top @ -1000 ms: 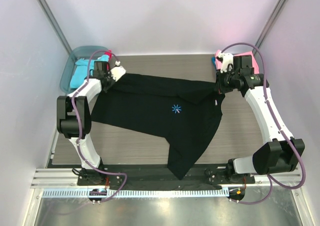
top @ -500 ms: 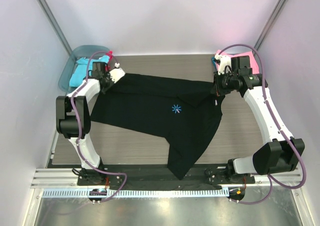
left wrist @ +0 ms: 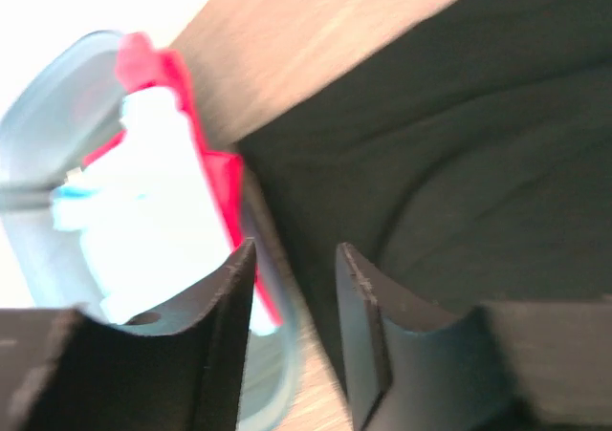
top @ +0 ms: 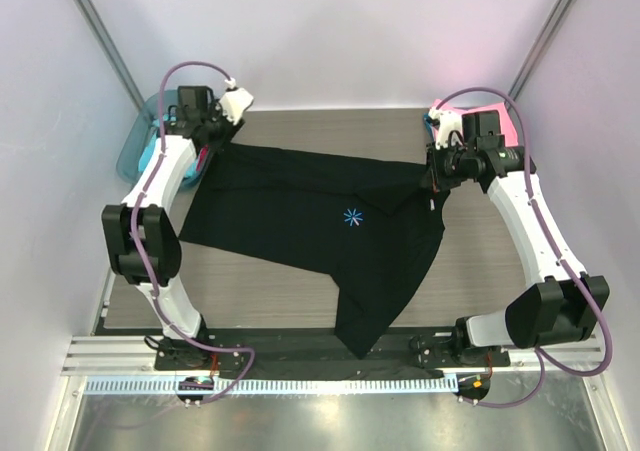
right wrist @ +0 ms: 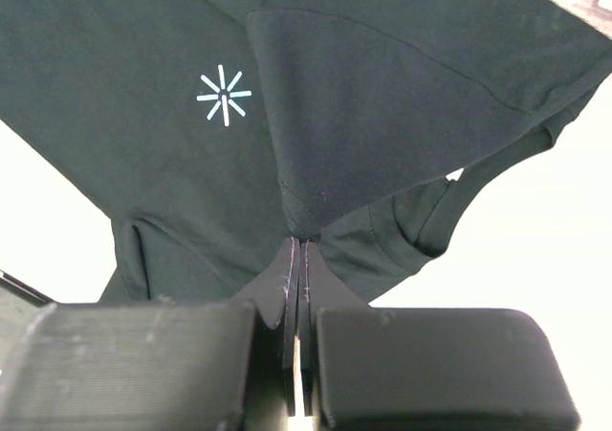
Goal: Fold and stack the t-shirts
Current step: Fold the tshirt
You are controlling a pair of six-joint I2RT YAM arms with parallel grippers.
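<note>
**Fold in progress:** The black t-shirt point(top: 300, 211) lies spread across the middle of the wooden table point(top: 330, 126). Its light-blue asterisk mark point(top: 352, 217) faces up near the centre of the frame, and one end of the cloth reaches the table's near edge at bottom centre.

At centre right of the overhead view, the right gripper point(top: 437, 176) hovers shut and empty above the shirt's right-hand end. Its wrist view shows the fingers pressed together above a peaked fold of black cloth.

At upper left, the left gripper point(top: 205, 136) hangs over the shirt's far left corner. Its jaws are parted and nothing is caught between them, as the left wrist view shows.

Just beyond that corner, a translucent teal tub point(top: 135, 136) sits on the table's far left corner and holds a turquoise t-shirt point(top: 150, 156). A red t-shirt point(left wrist: 167, 68) spills over the tub's rim, just beside the black cloth.

A pink t-shirt point(top: 505, 116) lies at the table's far right corner, partly hidden behind the right arm.
</note>
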